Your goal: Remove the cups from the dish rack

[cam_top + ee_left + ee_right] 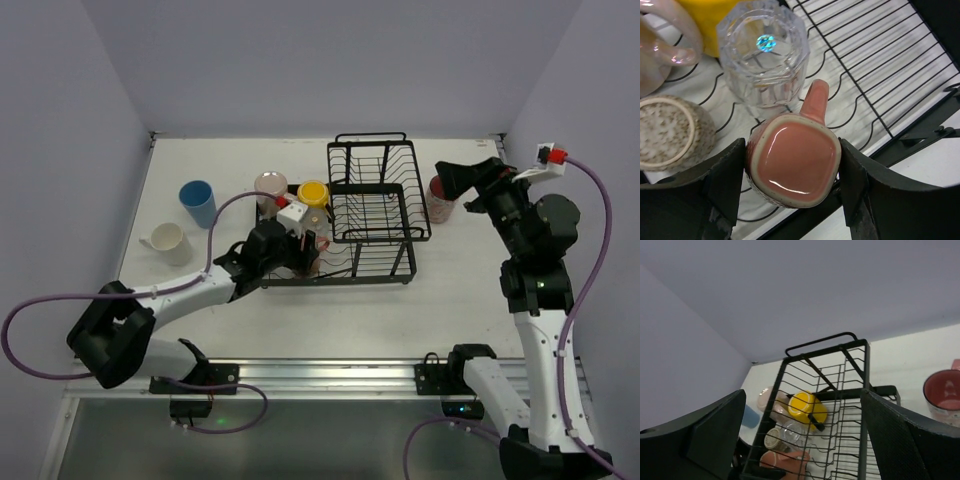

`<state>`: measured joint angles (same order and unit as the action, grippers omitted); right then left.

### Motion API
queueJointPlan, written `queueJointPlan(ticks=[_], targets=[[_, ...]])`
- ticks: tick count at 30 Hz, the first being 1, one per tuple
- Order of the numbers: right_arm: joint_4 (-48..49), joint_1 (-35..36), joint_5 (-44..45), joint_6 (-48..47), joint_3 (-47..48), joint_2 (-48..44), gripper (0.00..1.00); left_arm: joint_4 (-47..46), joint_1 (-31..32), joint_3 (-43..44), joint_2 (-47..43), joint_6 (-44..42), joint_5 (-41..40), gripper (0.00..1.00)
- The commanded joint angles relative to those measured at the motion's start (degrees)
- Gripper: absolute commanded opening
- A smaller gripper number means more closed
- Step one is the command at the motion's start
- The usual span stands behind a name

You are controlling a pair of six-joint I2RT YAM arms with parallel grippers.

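Observation:
The black wire dish rack (372,205) stands mid-table. Its flat tray holds upside-down cups: a salmon mug (792,167), a clear glass (762,55), a speckled beige cup (667,132), a pearly pink mug (270,186) and a yellow mug (313,193). My left gripper (310,250) is at the tray's near edge, its fingers (730,175) pressed on both sides of the salmon mug. My right gripper (455,180) is open and empty, high above a reddish mug (440,200) that stands on the table right of the rack. A blue tumbler (198,203) and a white mug (168,243) stand on the table left of the rack.
The rack's raised basket (840,390) is between the two arms, and no cups show in it. The table is walled at the back and both sides. The salmon mug's handle points at the clear glass, close behind it.

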<state>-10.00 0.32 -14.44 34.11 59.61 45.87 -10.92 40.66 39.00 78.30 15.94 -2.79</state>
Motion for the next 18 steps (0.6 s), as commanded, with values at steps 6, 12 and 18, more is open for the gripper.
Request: queueJointPlan(ticks=[6,12,18], targets=[[2.61,-0.05,-13.24,2.80,1.56,-4.82,0.99,2.29,-0.06,1.16,-15.26,2.42,-9.78,0.08],[10.60,8.71,-15.46,8.16,-4.06,-7.45,0.99,13.43,-0.15,5.29,-24.57,7.24,-18.39,0.03],[20.80,28.67,-8.68,7.82,-8.37,-5.01,0.99,19.17,-0.24,10.20,-35.91,12.96,-22.09,0.03]])
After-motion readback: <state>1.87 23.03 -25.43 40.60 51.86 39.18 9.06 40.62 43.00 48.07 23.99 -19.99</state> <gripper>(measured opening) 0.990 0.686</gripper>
